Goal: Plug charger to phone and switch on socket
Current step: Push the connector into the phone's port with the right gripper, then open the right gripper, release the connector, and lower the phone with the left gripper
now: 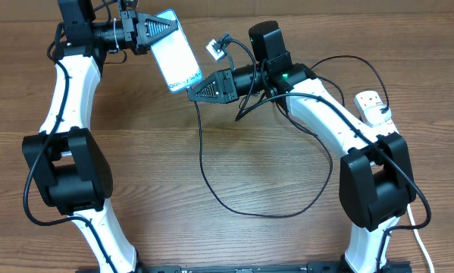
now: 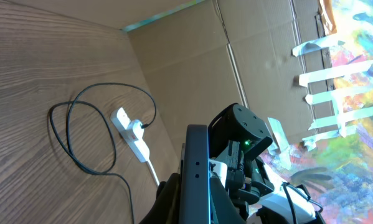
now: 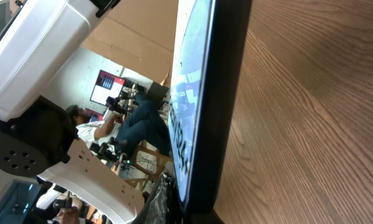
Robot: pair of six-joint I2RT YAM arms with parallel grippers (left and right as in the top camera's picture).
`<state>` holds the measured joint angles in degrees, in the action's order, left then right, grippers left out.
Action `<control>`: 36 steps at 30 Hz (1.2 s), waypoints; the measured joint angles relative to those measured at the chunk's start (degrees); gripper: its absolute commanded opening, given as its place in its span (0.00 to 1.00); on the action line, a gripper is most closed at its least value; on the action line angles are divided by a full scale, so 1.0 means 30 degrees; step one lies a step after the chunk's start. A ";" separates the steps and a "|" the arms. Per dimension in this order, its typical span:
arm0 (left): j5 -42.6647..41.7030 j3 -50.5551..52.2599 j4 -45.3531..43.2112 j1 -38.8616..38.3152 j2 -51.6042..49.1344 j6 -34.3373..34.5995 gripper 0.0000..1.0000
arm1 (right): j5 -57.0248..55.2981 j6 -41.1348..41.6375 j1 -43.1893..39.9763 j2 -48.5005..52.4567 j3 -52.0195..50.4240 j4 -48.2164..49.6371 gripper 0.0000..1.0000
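My left gripper (image 1: pixel 152 32) is shut on the top end of the phone (image 1: pixel 175 51) and holds it in the air at the back, lit screen up. In the left wrist view the phone (image 2: pixel 195 168) shows edge-on between the jaws (image 2: pixel 195 202). My right gripper (image 1: pixel 193 91) is at the phone's lower end, shut on the charger's small plug, which is hidden. The black cable (image 1: pixel 211 182) hangs from it and loops over the table to the socket (image 1: pixel 371 106). The right wrist view shows the phone's edge (image 3: pixel 220 93) right at the jaws (image 3: pixel 192 214).
The socket (image 2: pixel 131 132) lies at the right by a cardboard wall (image 2: pixel 248 50), with the cable's white plug in it. Its thick white cord (image 1: pixel 420 227) runs toward the front right. Cable loops (image 2: pixel 80 137) lie on the wooden table (image 1: pixel 173 174).
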<state>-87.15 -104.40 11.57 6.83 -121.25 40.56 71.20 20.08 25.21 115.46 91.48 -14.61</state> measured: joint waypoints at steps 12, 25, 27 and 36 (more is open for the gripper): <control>-0.0007 0.0000 0.0000 0.0000 0.0000 0.0000 0.04 | 0.0029 -0.0080 -0.0029 0.0000 0.0000 0.0044 0.04; 0.0000 0.0000 -0.0007 0.0000 0.0000 0.0284 0.04 | 0.0168 -0.0066 -0.0036 0.0000 0.0000 0.0306 0.08; 0.0000 0.0000 0.0000 0.0000 0.0000 0.0291 0.04 | 0.0182 -0.0095 -0.0036 0.0000 0.0000 0.0306 0.16; -0.0328 0.0000 0.0073 0.0109 0.0000 0.0277 0.04 | -0.0160 -0.0029 -0.0780 0.0000 0.0029 0.0357 1.00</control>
<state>-88.14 -104.40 11.79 7.16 -121.25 41.39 70.72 19.99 22.87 115.46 91.57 -13.54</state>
